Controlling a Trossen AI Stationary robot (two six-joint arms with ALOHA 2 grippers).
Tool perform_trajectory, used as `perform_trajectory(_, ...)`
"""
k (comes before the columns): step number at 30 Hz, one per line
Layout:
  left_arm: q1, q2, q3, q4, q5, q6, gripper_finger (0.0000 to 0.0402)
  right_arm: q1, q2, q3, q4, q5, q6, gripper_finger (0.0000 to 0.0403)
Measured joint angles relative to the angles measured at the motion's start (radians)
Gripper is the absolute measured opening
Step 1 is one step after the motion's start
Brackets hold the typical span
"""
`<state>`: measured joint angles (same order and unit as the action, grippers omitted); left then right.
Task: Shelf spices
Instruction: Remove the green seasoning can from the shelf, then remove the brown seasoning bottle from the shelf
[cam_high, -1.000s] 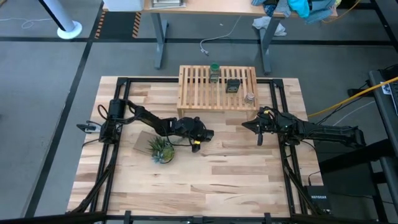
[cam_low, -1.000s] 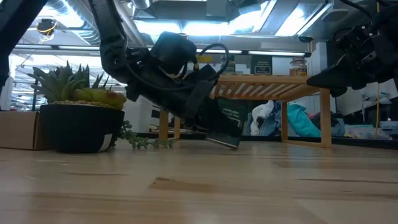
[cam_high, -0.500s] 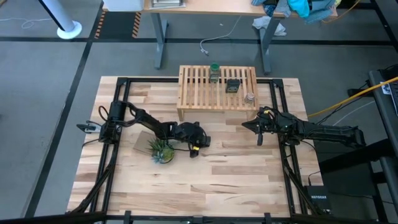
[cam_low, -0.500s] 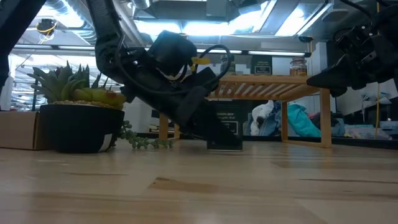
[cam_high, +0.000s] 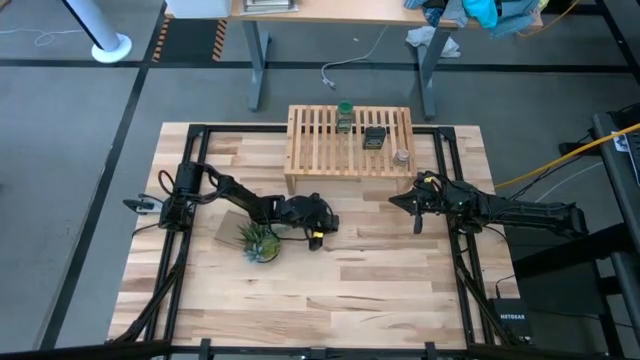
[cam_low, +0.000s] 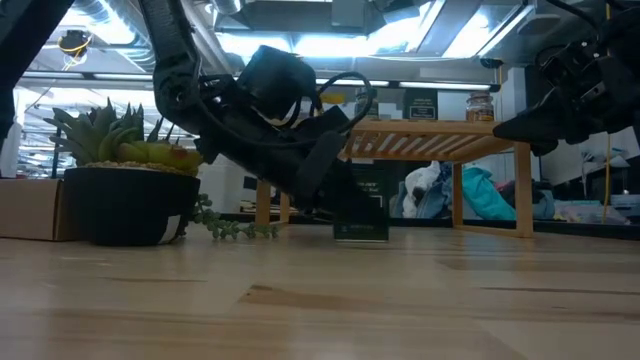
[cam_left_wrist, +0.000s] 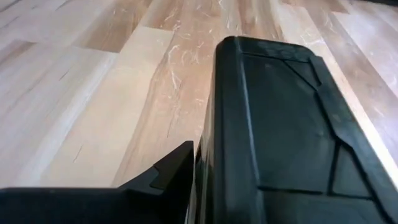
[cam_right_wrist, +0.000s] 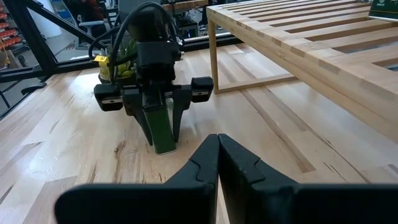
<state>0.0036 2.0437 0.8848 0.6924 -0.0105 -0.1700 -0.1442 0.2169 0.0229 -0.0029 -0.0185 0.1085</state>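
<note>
A dark boxy spice tin (cam_right_wrist: 163, 135) stands upright on its base on the tabletop, in front of the shelf's near left leg. My left gripper (cam_high: 315, 232) slants down over it, open, one finger on each side. In the left wrist view a thin gap shows between one finger (cam_left_wrist: 171, 171) and the tin (cam_left_wrist: 280, 124). The light-wood slatted shelf (cam_high: 320, 150) carries a green-capped jar (cam_high: 345, 117), a second dark tin (cam_high: 375, 138) and a tiny pale jar (cam_high: 402, 157). My right gripper (cam_high: 392, 203) waits shut at the right, clear of everything.
A spiky green plant (cam_high: 260, 242) in a dark pot (cam_low: 125, 205) stands just left of my left gripper, with a flat cardboard box (cam_high: 228, 225) beside it. Bare wood lies between the two grippers and toward the near edge.
The tin under my left gripper was tilted with only its lower edge on the table. It now stands upright on its base, and the gripper has stayed around it.
</note>
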Motion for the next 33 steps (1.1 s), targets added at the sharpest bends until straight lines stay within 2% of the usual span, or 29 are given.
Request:
perform_trajectory(17, -0.023, -0.060, 0.002, 0.005, 0.000, 0.047, 0.0162, 0.000, 0.000, 0.000, 0.000, 0.000, 0.000, 0.0014)
perform_trajectory(27, -0.023, -0.068, 0.002, 0.142, 0.000, 0.082, 0.0162, 0.000, 0.000, 0.000, 0.001, 0.000, 0.001, 0.0014)
perform_trajectory(33, -0.023, -0.125, 0.002, 0.147, 0.000, 0.130, 0.0162, 0.000, 0.000, -0.001, 0.006, 0.000, 0.001, 0.0014)
